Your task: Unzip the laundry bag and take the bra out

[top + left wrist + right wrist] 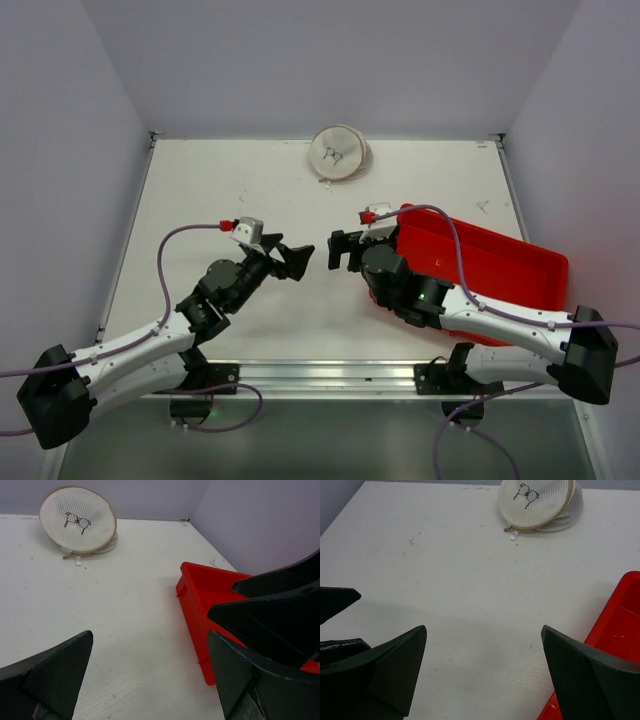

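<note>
The laundry bag [338, 152] is a small round white mesh case with a beige rim, standing on edge at the far middle of the table. It also shows in the left wrist view [78, 521] and the right wrist view [536, 504]. It looks closed; a dark line drawing shows on the mesh, and I cannot tell whether the bra is inside. My left gripper [296, 259] is open and empty over the table's middle. My right gripper [340, 250] is open and empty, facing the left one. Both are well short of the bag.
A red plastic tray [520, 262] lies at the right, under my right arm; its corner shows in the left wrist view [192, 587] and right wrist view [620, 625]. Grey walls close in the table at the back and sides.
</note>
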Controlling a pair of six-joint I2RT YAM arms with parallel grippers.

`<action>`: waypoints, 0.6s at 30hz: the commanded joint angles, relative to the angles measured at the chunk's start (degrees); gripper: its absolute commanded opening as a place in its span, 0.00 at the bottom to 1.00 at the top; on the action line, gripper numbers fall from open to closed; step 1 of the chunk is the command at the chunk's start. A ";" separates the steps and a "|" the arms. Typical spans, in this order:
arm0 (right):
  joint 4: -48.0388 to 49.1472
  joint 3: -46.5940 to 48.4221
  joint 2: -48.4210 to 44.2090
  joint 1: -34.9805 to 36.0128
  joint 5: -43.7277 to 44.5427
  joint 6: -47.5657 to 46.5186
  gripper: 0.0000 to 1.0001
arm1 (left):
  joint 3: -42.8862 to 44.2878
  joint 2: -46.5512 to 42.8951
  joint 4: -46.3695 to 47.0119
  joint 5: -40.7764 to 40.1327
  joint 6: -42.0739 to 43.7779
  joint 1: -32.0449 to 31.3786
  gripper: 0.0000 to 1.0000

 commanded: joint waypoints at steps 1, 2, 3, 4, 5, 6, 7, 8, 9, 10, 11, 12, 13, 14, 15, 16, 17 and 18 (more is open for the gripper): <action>4.07 -1.01 -1.54 -0.04 0.79 0.87 0.99 | 0.04 0.12 3.17 0.42 0.80 0.13 0.99; 4.43 -1.27 -1.80 0.05 0.26 0.26 0.99 | -0.05 0.21 3.09 0.34 0.72 0.13 0.99; 4.69 -1.28 -1.98 -0.04 0.08 -0.01 0.99 | -0.05 0.21 3.09 0.25 0.72 0.13 0.99; 5.04 -1.45 -2.15 0.05 0.08 -0.18 0.99 | -0.05 0.38 3.09 0.25 0.72 0.13 0.99; 5.05 -1.45 -2.24 0.05 0.08 -0.36 0.99 | -0.05 0.30 3.09 0.25 0.72 0.13 0.99; 4.87 -1.36 -2.68 0.05 1.21 -0.45 0.99 | -0.05 0.30 3.09 0.33 0.63 0.13 0.99; 3.83 -1.02 -2.68 -0.04 1.75 -0.36 0.99 | -0.05 0.38 3.09 0.51 0.63 0.13 0.99; 3.30 -0.75 -2.51 0.05 2.36 -0.45 0.99 | -0.05 0.38 3.26 0.86 0.72 0.13 0.99; 2.94 -0.57 -1.98 -0.04 3.59 -0.62 0.99 | -0.05 0.38 3.35 1.73 0.98 0.13 0.99; 2.59 -0.40 -1.54 -0.04 5.51 -0.88 0.98 | -0.05 0.47 3.44 2.09 1.07 0.13 0.99; 2.33 0.04 -1.02 -0.12 7.97 -1.06 0.98 | -0.05 0.47 3.70 2.35 1.33 0.13 0.99; 2.24 0.65 -0.40 -0.39 9.73 -1.67 0.97 | -0.14 0.47 3.70 2.18 1.68 0.13 0.99; 2.24 2.83 0.91 -1.87 8.36 -2.64 0.97 | -0.31 0.39 3.79 2.09 1.60 0.13 0.99; 1.97 4.25 1.62 -2.93 5.82 -4.82 0.96 | -0.49 0.38 4.23 2.01 1.68 0.13 0.99; 1.36 5.91 2.32 -5.37 3.36 -5.45 0.96 | -0.66 0.47 4.49 2.01 1.25 0.13 0.99; -0.82 10.02 4.07 -6.70 0.55 -5.81 0.95 | -1.10 0.99 4.84 2.44 1.07 0.13 0.99; -1.88 11.98 5.13 -7.94 -0.44 -5.90 0.94 | -1.19 1.43 5.98 4.01 0.81 0.13 0.99; -2.68 14.08 6.19 -10.99 -2.01 -6.16 0.94 | -1.19 2.83 6.34 4.81 0.54 0.13 0.99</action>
